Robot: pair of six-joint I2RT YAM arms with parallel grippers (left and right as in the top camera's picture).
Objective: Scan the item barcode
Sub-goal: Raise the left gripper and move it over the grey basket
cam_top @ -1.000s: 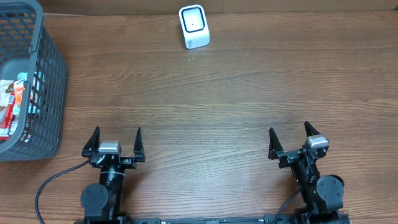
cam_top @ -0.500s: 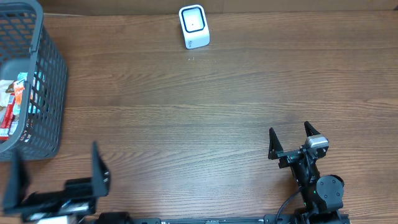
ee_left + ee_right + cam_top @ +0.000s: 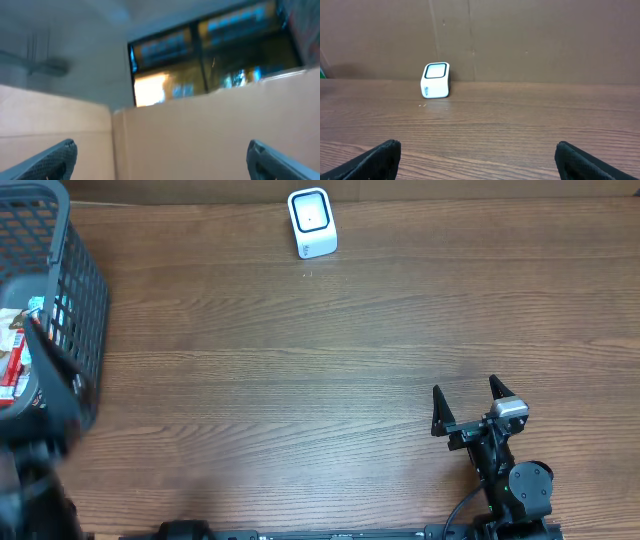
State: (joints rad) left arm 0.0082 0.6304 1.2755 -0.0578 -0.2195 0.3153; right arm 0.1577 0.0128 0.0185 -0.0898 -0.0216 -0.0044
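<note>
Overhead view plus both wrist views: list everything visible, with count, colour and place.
scanner: one, white, far edge of the table, left of centre
basket: one, grey mesh, left edge of the table
packets: several, red, orange and white, inside the basket; exact count unclear
table: one, brown wood, under everything
cardboard wall: one, brown, behind the table's far edge
left hand: one, black, open and empty, near left by the basket, tilted upward; blurred from above
right hand: one, black, open and empty, near right of the table
</note>
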